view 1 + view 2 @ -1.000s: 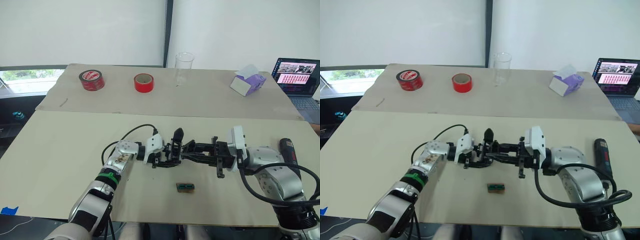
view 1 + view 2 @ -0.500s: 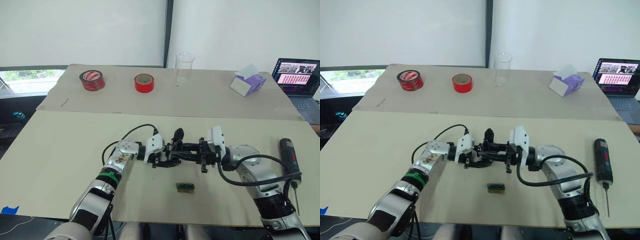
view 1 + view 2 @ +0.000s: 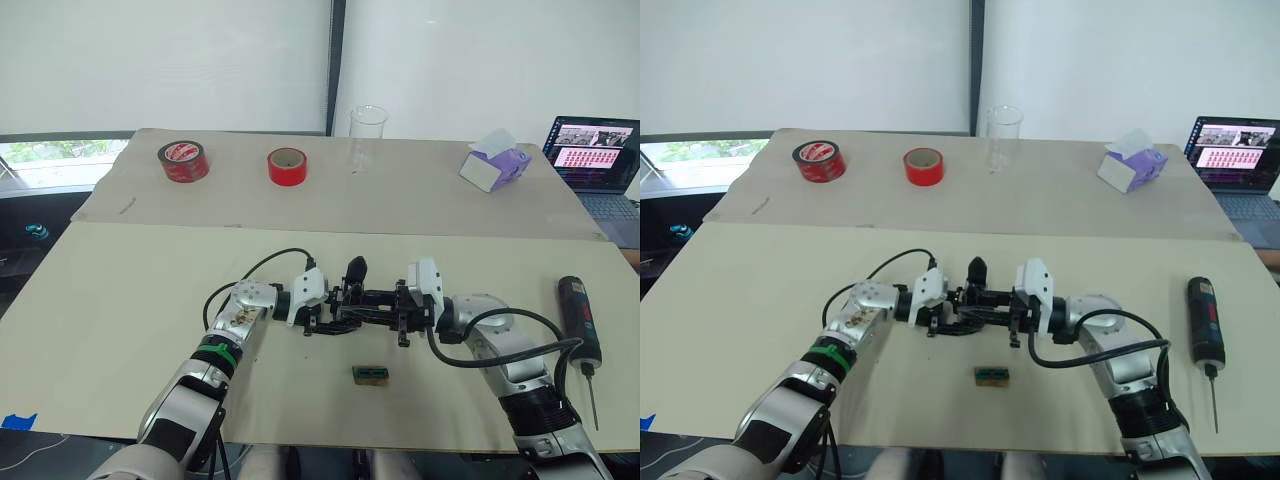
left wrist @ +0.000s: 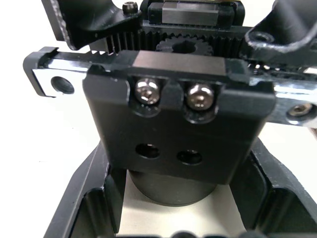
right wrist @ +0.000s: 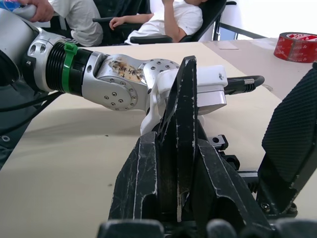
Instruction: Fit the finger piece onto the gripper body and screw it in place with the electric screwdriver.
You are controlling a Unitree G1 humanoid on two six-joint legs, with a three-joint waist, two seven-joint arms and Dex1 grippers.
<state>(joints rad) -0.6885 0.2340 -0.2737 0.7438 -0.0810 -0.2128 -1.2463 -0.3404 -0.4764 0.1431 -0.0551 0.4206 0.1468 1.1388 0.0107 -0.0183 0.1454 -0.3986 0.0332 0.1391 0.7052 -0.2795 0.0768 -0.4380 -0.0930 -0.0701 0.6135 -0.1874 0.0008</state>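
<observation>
Office-like lab, cardboard-covered table (image 3: 120, 290), open laptop (image 3: 592, 150), tape rolls (image 3: 183, 160), seated people (image 5: 173, 20)

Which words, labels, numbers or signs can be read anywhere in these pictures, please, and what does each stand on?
None can be read.
Red tape roll: white print on its top face, too blurred to read.
Laptop: rows of small pink tiles on its screen, too small to read.
Electric screwdriver: a red mark, no letters that can be made out.
Left gripper wrist: brownish marks, not legible.
</observation>
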